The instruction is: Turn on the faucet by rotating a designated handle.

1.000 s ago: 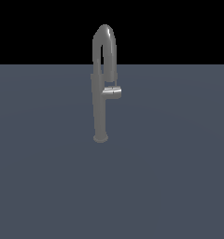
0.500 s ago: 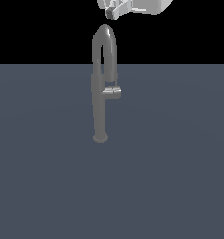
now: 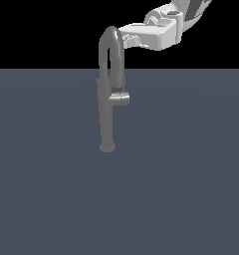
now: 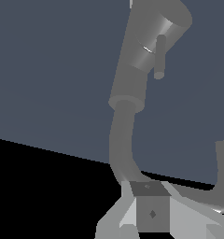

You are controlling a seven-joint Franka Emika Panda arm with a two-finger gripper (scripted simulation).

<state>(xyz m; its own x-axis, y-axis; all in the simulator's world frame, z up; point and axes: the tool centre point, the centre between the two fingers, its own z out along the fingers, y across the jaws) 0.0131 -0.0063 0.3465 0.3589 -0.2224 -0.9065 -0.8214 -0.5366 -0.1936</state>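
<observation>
The faucet (image 3: 107, 119) is a slim grey column on a small round base, with a high arched spout (image 3: 111, 37). The handle (image 3: 120, 98), a short stubby cylinder, sticks out of the column towards the exterior view's right. My gripper (image 3: 127, 41) is level with the top of the arch, just to its right and well above the handle. It holds nothing. The wrist view looks down along the faucet (image 4: 125, 135) to the handle (image 4: 172, 23), with the gripper (image 4: 152, 214) at the picture's edge. How far the jaws are spread does not show.
The faucet stands on a flat dark blue-grey surface (image 3: 191, 189) that fills the lower part of the exterior view. My white arm (image 3: 164, 30) reaches in from the exterior view's upper right.
One second ago no arm was in view. The hand then appeared above the spout and has since come down beside the top of the arch. The faucet and handle have not moved.
</observation>
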